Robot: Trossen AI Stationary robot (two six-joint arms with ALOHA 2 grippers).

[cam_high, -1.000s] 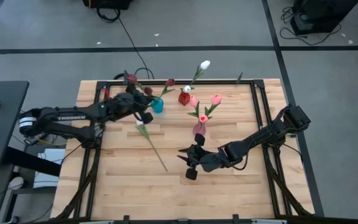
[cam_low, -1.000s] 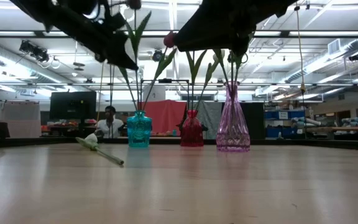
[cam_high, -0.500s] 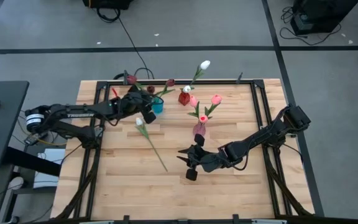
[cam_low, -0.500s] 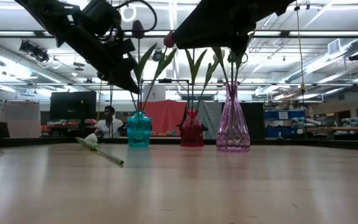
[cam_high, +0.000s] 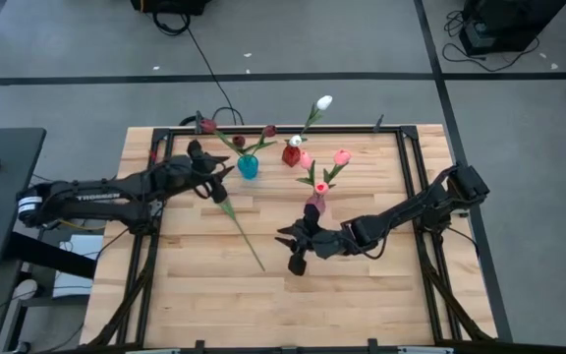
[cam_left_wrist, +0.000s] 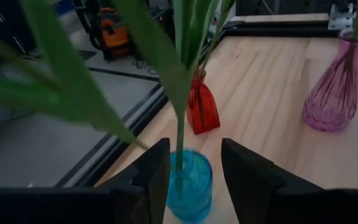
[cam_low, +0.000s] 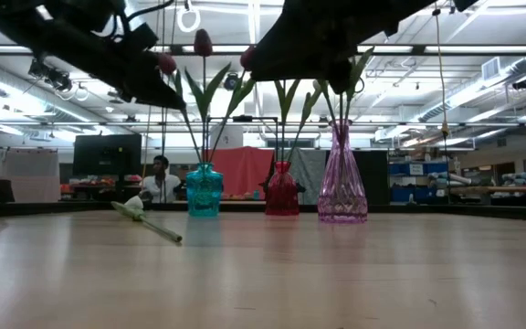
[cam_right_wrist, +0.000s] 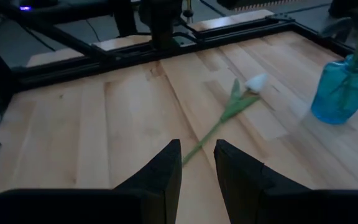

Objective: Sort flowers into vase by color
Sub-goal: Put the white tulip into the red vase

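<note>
One white tulip (cam_high: 223, 196) lies flat on the desk (cam_high: 185, 295), head just beside the blue vase (cam_high: 249, 166) and stem running away from it toward the middle of the boards. Everything else is already standing: maroon ones in the blue vase, pink ones in the pink vase (cam_high: 314, 204), white ones in the red vase (cam_high: 291, 155) next to the blue one.

The left hand (cam_high: 214, 175) hovers right by the blue vase, fingers apart and empty. The right hand (cam_high: 295, 246) hangs over the desk beyond the stem's far end, also spread and holding nothing, and its wrist view looks straight along the flower.

So I'd guess the right one takes it. My tip: pinch the stem about midway, clear of the leaves, lift it level, then tip it stem-down into the red vase without knocking the blue vase's leaves.
</note>
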